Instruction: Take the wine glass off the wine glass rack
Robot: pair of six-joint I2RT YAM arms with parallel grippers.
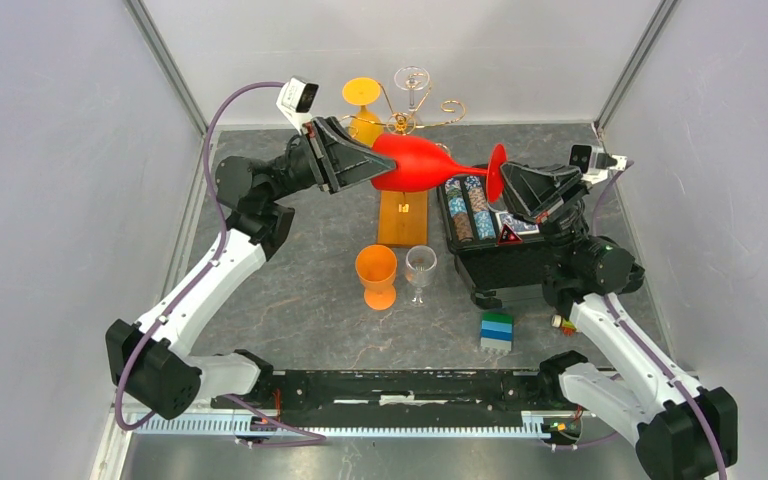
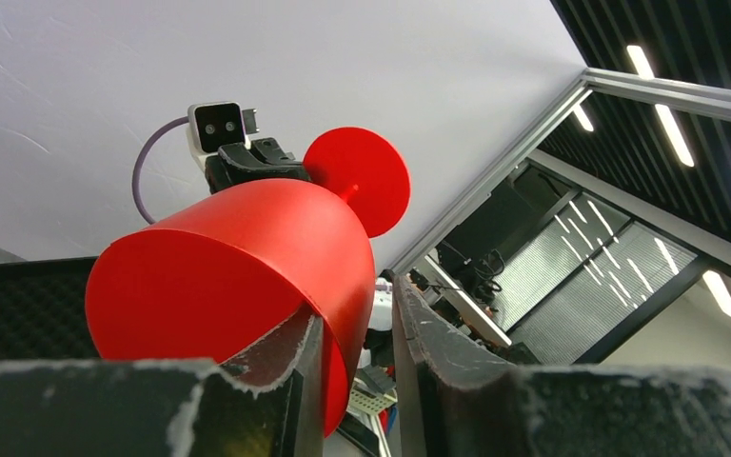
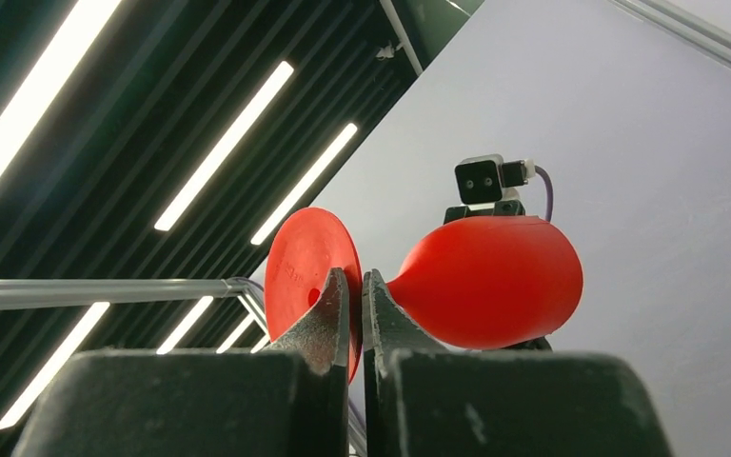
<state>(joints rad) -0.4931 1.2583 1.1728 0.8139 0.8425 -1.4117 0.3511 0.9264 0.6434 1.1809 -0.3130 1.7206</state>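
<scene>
A red wine glass (image 2: 238,276) lies sideways up close, its rim wall caught between the left fingers (image 2: 457,371), its foot (image 2: 357,181) pointing at the other arm's camera (image 2: 219,126).

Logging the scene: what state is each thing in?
red wine glass: off the rack, held sideways midair
left gripper: shut on its bowl rim
right gripper: shut on its foot's edge
wine glass rack: upright
hanging orange glass: inverted on the rack
hanging clear glass: inverted on the rack
orange glass on table: upright
clear glass on table: upright
black case: open
</scene>
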